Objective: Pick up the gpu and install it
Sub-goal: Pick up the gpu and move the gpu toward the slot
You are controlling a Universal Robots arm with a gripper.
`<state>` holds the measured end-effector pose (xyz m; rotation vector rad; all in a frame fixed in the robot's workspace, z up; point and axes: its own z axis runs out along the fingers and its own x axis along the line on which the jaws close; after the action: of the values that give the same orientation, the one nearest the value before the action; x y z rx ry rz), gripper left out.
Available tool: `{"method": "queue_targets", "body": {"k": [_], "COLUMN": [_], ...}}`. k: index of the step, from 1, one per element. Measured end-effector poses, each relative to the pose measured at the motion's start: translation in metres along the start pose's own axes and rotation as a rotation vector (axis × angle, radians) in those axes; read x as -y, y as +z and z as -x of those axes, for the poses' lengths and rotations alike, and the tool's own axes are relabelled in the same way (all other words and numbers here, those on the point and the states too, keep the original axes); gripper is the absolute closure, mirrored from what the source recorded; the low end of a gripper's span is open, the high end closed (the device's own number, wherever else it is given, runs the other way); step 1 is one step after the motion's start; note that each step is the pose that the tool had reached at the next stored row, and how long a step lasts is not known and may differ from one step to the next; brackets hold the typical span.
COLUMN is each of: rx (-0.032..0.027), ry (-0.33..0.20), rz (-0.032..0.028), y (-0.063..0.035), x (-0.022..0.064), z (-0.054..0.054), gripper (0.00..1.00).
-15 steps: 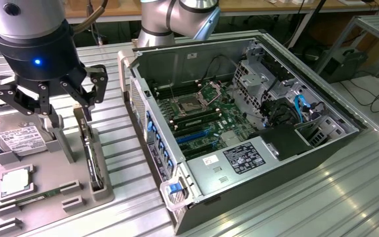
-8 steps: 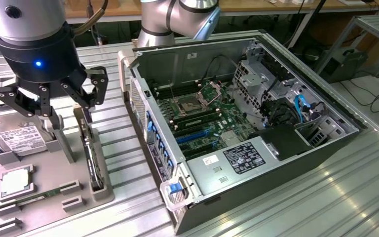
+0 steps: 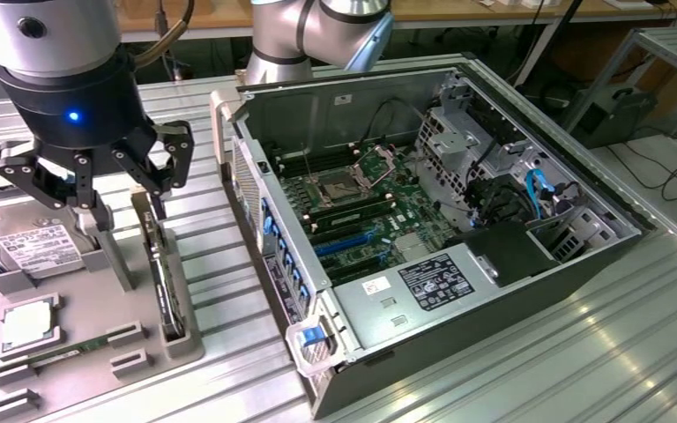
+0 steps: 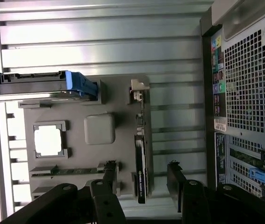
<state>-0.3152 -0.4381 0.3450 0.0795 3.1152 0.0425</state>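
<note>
– The gpu (image 3: 172, 300), where is it?
– Standing on edge in a slot along one side of the grey tray (image 3: 80, 317).
– And the gripper (image 3: 121, 220)?
– Over that tray, jaws wide, a finger on either side of the gpu, holding nothing.

The gripper (image 3: 121, 216) is matte black. It has a squat cylindrical body (image 3: 74, 97) with a small blue light (image 3: 74, 115) glowing on its front. Below the body are two jointed fingers (image 3: 156, 167), built of flat bars linked by round pivot pins. Directly above the gripper sits a silver-grey cylindrical wrist segment (image 3: 45, 31) with a dark round recess in its side. A dull-coloured cable (image 3: 169, 35) curves off beside that segment. Farther behind the gripper, a second arm (image 3: 315, 31) shows smooth silver tubes and a grey joint cap. In the wrist view, the finger bars (image 4: 99, 200) carry grey pin heads.
</note>
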Motion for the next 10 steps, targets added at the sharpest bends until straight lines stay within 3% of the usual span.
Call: {"method": "queue_targets", "body": {"k": [10], "rx": [-0.0003], "ry": [-0.018], "rz": [-0.0035], "y": [0.0143], "x": [0.0001], "z": [0.002], "gripper": [0.44]}}
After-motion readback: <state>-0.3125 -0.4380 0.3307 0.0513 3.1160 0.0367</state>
